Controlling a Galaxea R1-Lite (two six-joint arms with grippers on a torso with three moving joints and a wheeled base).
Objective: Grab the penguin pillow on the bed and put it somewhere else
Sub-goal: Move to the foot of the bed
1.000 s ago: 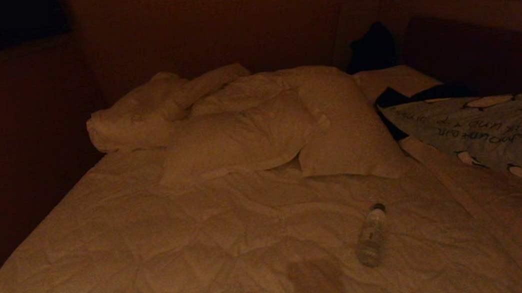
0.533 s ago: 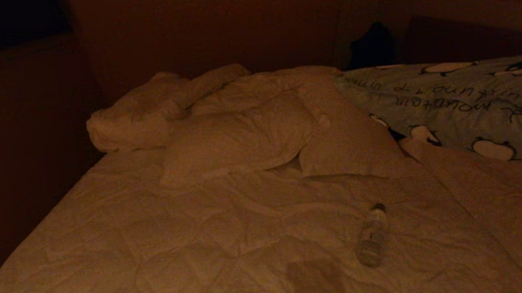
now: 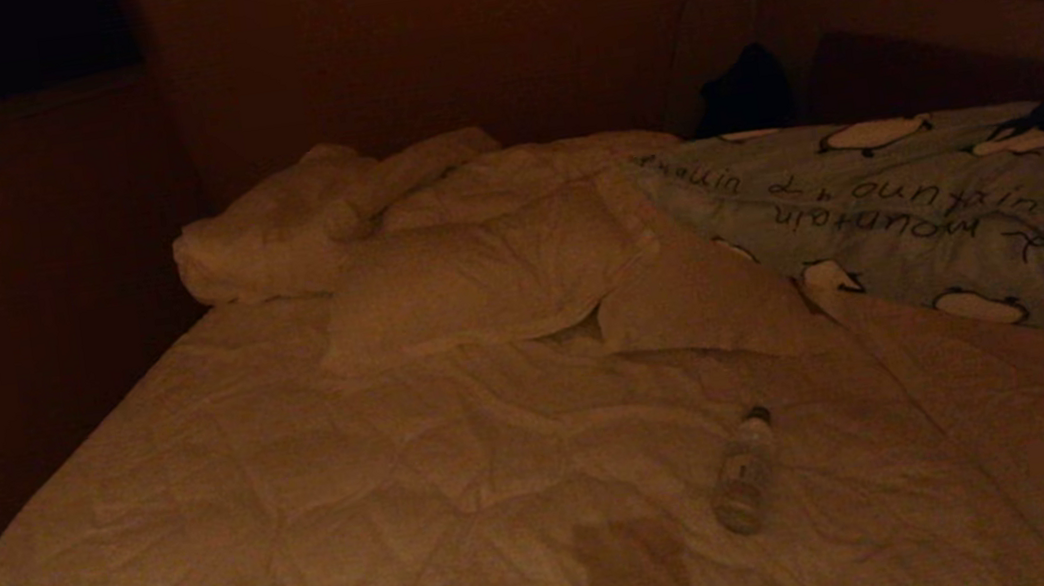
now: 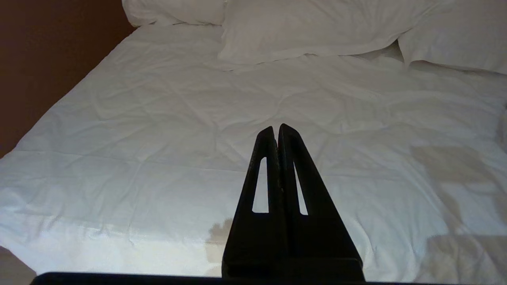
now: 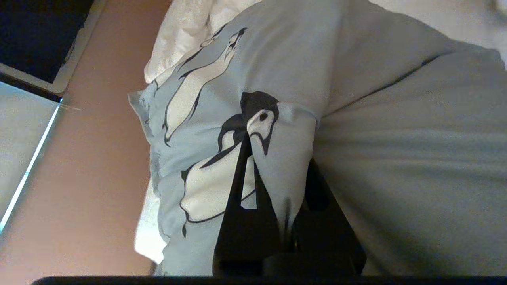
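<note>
Head view: we look over the bed (image 3: 308, 503), its cream quilt wrinkled.
Penguin pillow (image 3: 926, 220): we see it at the far right of the bed, its left end lying over a cream pillow (image 3: 704, 299).
Right gripper (image 5: 277, 174): we find it clenched on a fold of the penguin pillow's fabric.
Left gripper (image 4: 277, 130): we see it pressed closed, empty, above the near quilt.
Bottle (image 3: 742, 471): lying on the quilt, near centre-right.
Duvet (image 3: 291, 223): bunched at far left.
</note>
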